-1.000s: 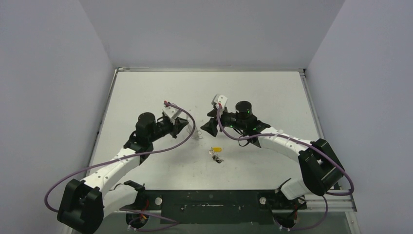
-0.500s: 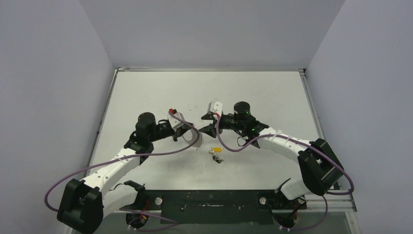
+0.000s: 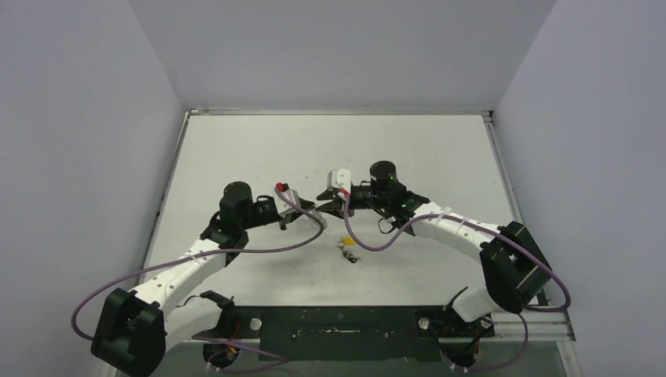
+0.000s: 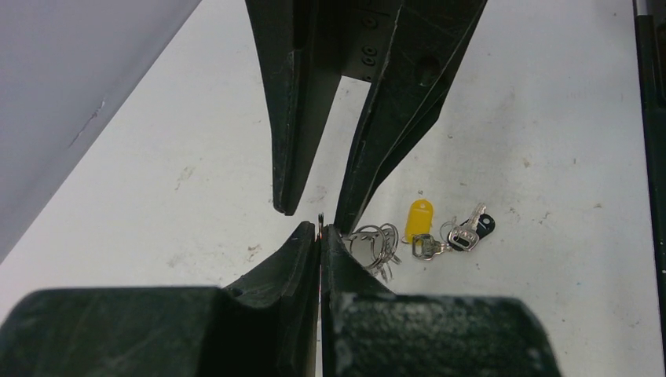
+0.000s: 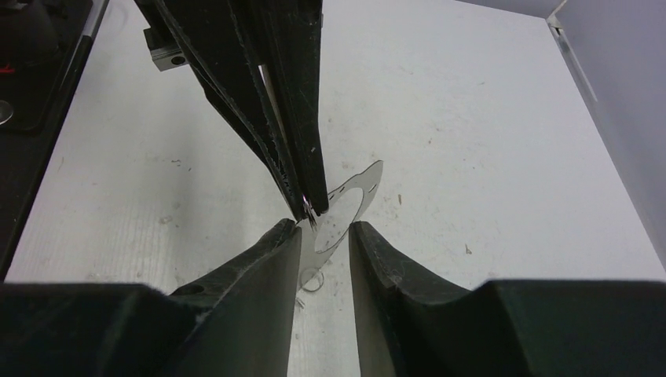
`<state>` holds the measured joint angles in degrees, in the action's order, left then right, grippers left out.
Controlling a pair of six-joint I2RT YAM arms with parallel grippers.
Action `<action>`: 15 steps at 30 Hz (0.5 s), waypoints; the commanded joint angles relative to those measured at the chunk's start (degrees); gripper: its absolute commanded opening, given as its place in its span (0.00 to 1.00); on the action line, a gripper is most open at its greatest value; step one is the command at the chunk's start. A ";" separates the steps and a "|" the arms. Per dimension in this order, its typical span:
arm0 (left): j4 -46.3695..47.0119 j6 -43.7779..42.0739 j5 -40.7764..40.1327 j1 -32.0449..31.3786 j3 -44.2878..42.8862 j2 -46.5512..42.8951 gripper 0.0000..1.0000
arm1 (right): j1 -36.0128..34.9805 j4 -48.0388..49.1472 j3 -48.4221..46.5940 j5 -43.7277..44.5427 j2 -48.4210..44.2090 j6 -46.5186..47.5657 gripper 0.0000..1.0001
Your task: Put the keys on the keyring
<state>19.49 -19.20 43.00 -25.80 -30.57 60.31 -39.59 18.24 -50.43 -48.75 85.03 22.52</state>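
Left end effector is clamped on the keyring, likely light and springy; right end effector straddles it part-open; tiny keys lie on the surface, probably slippery; best pinched by their heads

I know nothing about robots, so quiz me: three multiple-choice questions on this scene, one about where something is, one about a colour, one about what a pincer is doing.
1. Where do the keys lie?
A in a box
B on the table
C on the wall

2. What colour is the bright key head?
A yellow-orange
B green
C red

3. The left pincer is:
A wide open
B out of view
C shut on the keyring

Answers:
1 B, they rest flat on the white surface.
2 A, it lies next to a black-headed key.
3 C, its fingers pinch the thin wire loop.
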 commanded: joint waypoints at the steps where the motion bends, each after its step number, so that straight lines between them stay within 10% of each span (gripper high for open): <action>1: 2.01 -1.57 2.08 -0.43 -0.72 -1.77 0.00 | -0.48 -0.06 -2.56 -3.44 1.24 2.74 0.28; 15: 1.07 -1.89 1.66 -0.65 -0.73 -1.52 0.00 | -0.84 1.88 -2.91 -5.30 2.21 1.42 0.07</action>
<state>19.27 -20.21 43.42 -26.17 -30.57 59.99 -39.86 17.02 -51.13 -51.11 87.70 23.77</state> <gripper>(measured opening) 0.010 0.059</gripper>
